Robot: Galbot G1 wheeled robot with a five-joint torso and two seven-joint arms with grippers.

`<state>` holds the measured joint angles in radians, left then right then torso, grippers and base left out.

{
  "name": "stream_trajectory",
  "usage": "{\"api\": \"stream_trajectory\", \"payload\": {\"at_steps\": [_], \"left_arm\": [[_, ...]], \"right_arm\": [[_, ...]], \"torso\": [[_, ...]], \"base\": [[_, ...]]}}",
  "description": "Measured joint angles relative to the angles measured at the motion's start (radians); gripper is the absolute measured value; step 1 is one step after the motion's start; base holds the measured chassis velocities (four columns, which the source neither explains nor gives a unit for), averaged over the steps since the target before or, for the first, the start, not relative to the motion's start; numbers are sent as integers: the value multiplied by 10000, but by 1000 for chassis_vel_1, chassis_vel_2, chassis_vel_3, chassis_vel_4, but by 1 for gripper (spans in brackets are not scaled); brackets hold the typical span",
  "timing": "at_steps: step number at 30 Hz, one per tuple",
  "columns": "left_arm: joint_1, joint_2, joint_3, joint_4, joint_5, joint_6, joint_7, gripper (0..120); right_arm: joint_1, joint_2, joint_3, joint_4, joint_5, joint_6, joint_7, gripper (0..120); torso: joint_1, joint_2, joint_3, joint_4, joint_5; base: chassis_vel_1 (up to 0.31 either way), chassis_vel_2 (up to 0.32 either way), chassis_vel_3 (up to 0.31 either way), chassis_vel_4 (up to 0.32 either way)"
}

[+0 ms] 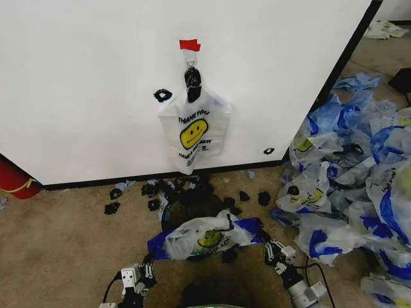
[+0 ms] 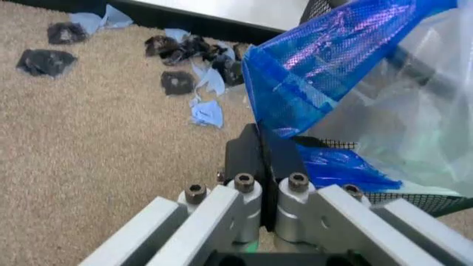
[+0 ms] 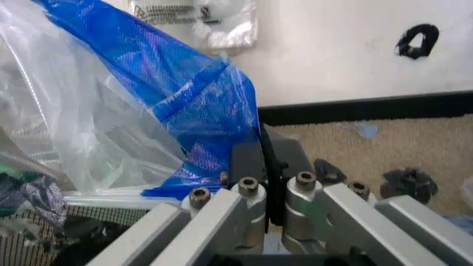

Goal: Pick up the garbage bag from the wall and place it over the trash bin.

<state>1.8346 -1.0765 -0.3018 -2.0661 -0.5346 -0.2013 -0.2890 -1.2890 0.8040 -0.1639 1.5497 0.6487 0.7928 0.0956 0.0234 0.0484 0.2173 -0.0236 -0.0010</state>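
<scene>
Both end effectors, left and right, pinch the garbage bag stretched between them; trash bin sits directly below.

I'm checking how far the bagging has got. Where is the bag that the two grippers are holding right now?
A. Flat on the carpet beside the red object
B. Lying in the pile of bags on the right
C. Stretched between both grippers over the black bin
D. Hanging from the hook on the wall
C: the left gripper and right gripper each pinch a blue handle of the garbage bag, spread over the trash bin; another bag hangs on the wall.
</scene>
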Motion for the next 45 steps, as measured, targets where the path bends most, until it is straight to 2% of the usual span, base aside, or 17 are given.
{"api": "stream_trajectory", "payload": {"at_steps": [25, 31, 40, 45], "left_arm": [[426, 13, -31, -383, 263, -113, 11, 0], [420, 12, -105, -329, 259, -114, 22, 0], [317, 51, -108, -188, 206, -41, 25, 0], [-1, 166, -84, -35, -253, 210, -47, 0]], "right_arm": [[685, 770, -152, -4, -255, -360, -262, 0], [1090, 1172, -269, -270, -729, -722, 197, 0], [1266, 1366, -324, -410, -900, -893, 365, 0], [1262, 1346, -340, -470, -1153, -1173, 729, 0]], "torso": [[0, 2, 0, 0, -1], [0, 2, 0, 0, 0], [0, 2, 0, 0, 0], [0, 2, 0, 0, 0]], "base": [[0, 0, 0, 0], [0, 0, 0, 0], [0, 0, 0, 0], [0, 0, 0, 0]]}}
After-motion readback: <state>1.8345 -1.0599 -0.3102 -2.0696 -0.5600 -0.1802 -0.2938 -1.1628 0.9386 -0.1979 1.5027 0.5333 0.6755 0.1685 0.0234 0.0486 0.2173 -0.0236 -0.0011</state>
